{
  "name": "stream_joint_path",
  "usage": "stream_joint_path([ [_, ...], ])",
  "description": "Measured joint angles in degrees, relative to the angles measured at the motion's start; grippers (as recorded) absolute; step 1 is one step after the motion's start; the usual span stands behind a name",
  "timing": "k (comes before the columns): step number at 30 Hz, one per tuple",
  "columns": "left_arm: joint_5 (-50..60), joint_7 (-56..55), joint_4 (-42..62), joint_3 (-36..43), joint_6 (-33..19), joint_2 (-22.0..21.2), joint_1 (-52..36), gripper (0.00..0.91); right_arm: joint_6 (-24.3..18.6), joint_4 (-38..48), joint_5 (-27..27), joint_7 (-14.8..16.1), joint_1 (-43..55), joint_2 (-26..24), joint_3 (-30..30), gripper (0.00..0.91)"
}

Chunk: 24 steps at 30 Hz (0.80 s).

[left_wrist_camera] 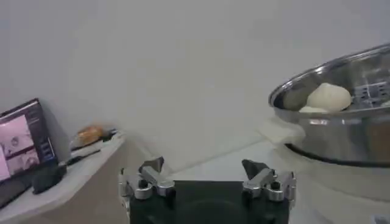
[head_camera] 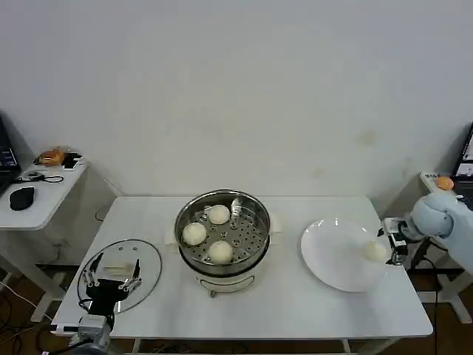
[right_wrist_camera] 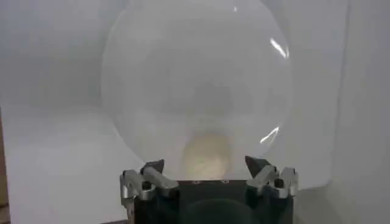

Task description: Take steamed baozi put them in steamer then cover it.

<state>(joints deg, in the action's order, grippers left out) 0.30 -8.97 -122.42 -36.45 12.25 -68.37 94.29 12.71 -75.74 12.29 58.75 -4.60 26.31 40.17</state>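
Right of the steamer [head_camera: 222, 237], where three baozi [head_camera: 194, 234] already sit, the last bun [head_camera: 375, 251] lies on the white plate [head_camera: 332, 259]. Beside it the right gripper [head_camera: 392, 248] has its fingers spread, seemingly to pick it. Left of the steamer, the left gripper [head_camera: 111, 281] hangs spread over the cover [head_camera: 144, 259], probably for lidding.

Four baozi are in sight: three [head_camera: 219, 214] [head_camera: 194, 234] [head_camera: 220, 251] lie inside the one steamer [head_camera: 255, 211], and one [head_camera: 374, 251] sits on the single white plate [head_camera: 332, 255]. One glass cover [head_camera: 148, 259] rests on the one white table [head_camera: 288, 303].
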Motion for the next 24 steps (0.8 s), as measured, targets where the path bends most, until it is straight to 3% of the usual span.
stream_joint_path([
  [24, -0.3, -0.2, 0.6, -1.1, 0.0, 0.2, 0.2, 0.907, 0.0, 12.1, 4.8, -1.9, -3.8, 9.5, -4.5, 0.907],
])
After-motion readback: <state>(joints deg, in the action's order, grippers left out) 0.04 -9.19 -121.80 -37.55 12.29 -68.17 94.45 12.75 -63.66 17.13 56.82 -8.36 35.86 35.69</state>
